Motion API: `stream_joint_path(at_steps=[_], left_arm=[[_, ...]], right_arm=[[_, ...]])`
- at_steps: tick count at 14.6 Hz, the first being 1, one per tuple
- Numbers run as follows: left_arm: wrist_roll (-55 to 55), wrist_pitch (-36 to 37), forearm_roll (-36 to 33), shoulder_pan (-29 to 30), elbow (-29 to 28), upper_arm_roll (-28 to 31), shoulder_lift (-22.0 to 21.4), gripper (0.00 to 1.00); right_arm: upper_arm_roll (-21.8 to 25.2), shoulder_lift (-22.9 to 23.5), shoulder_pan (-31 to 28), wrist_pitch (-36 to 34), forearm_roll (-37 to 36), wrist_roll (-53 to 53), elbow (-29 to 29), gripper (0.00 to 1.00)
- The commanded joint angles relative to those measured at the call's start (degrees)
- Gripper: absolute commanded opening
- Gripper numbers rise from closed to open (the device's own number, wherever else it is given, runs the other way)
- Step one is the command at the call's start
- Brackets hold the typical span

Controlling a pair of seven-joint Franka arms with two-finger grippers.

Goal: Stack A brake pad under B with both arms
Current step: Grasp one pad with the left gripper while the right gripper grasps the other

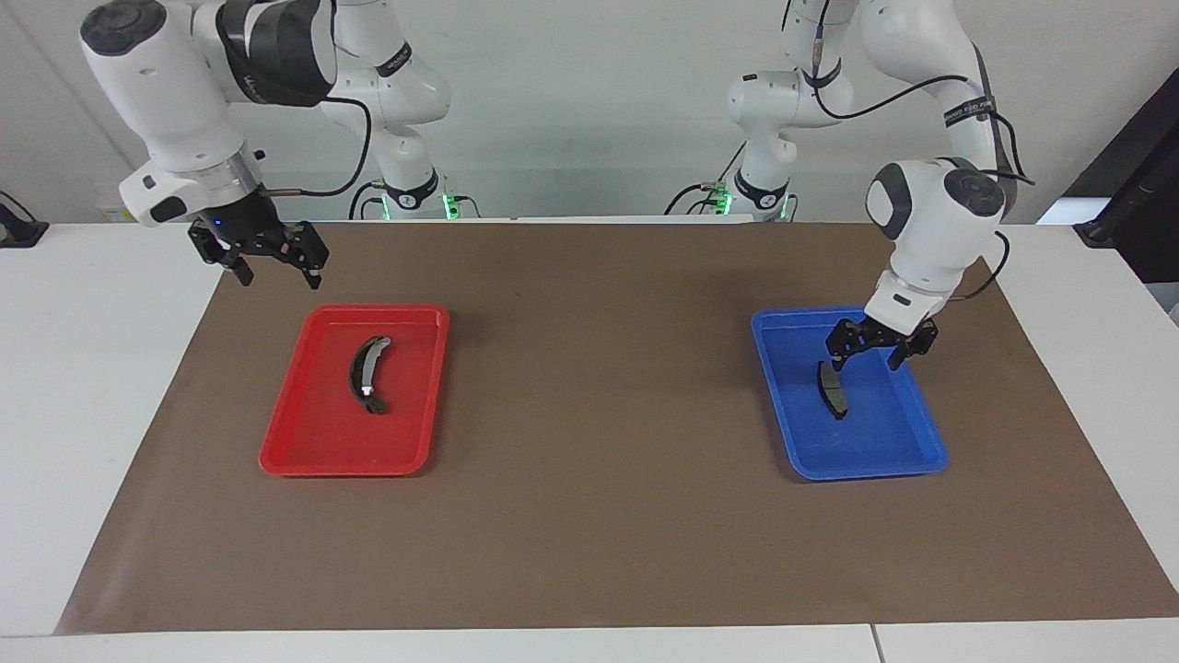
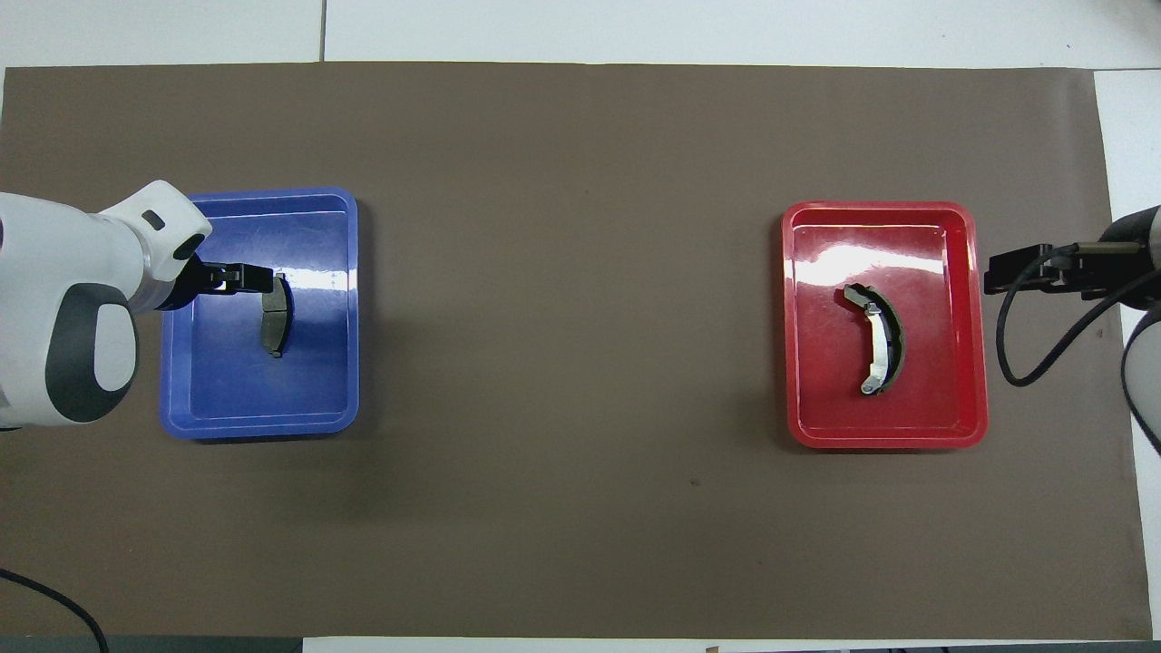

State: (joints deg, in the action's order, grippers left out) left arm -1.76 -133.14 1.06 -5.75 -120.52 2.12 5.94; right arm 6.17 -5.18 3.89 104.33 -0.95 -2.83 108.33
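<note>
Left gripper (image 1: 866,354): I see it spread wide, low over the blue tray (image 1: 912,442).
A brake pad (image 1: 832,389): in that tray, ungrasped.
Right gripper (image 1: 276,265): released, beside the red tray (image 1: 304,442).
B (image 1: 367,374): in the red tray.

We see bright, even overhead light, white glare on the red tray (image 2: 963,272) and blue tray (image 2: 349,272), soft shadows on the mat (image 1: 589,516), everything sharp.
</note>
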Motion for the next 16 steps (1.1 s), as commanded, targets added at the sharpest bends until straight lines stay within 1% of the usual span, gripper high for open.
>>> stream_joint_path(at_steps=[1, 3, 4, 6, 7, 8, 11, 13, 14, 15, 16], left_arm=[[-0.4, -3.3, -0.4, -0.5, -0.9, 0.3, 1.7, 1.00], [-0.4, -8.7, -0.3, -0.7, -3.6, 0.3, 2.6, 1.00], [-0.4, -10.9, -0.3, -0.7, -5.3, 0.3, 2.6, 1.00], [-0.6, -11.7, -0.3, 0.0, -7.8, 0.3, 2.3, 1.00], [-0.6, -11.7, -0.3, 0.4, -8.5, 0.3, 2.1, 1.00], [-0.6, -11.8, -0.3, 0.6, -9.3, 0.3, 1.8, 1.00], [-0.4, -12.2, -0.3, 0.0, -9.7, 0.3, 2.0, 0.98], [-0.3, -12.7, -0.3, -0.2, -9.4, 0.3, 2.1, 0.92], [-0.3, -12.7, -0.3, -0.8, -9.4, 0.3, 2.1, 0.82], [-0.3, -12.5, -0.3, -0.8, -9.5, 0.3, 2.1, 0.67], [-0.5, -12.5, -0.3, -0.8, -9.9, 0.3, 1.9, 0.63]], right_arm=[[-0.3, 2.3, 0.3, 6.7, -0.2, 1.2, 5.4, 1.00], [-0.3, 3.2, 0.5, 12.0, -0.2, 1.5, 10.1, 1.00], [-0.3, 3.2, 0.5, 16.5, -0.1, 2.4, 13.9, 1.00], [-0.3, 3.3, 0.5, 25.5, -0.1, 3.8, 20.5, 1.00], [-0.3, 4.6, 0.6, 29.8, -0.1, 3.8, 23.0, 1.00], [-0.3, 5.3, 0.4, 32.0, -0.1, 4.1, 24.5, 1.00], [-0.3, 7.5, 0.2, 33.1, -0.1, 5.6, 25.9, 1.00], [-0.3, 8.5, 0.1, 36.5, -0.1, 5.9, 26.8, 1.00], [-0.3, 9.9, 0.0, 37.6, -0.1, 6.0, 26.8, 1.00], [-0.3, 11.1, -0.2, 38.7, -0.1, 6.3, 26.8, 1.00], [-0.3, 11.2, -0.1, 38.3, -0.1, 6.9, 26.8, 1.00]])
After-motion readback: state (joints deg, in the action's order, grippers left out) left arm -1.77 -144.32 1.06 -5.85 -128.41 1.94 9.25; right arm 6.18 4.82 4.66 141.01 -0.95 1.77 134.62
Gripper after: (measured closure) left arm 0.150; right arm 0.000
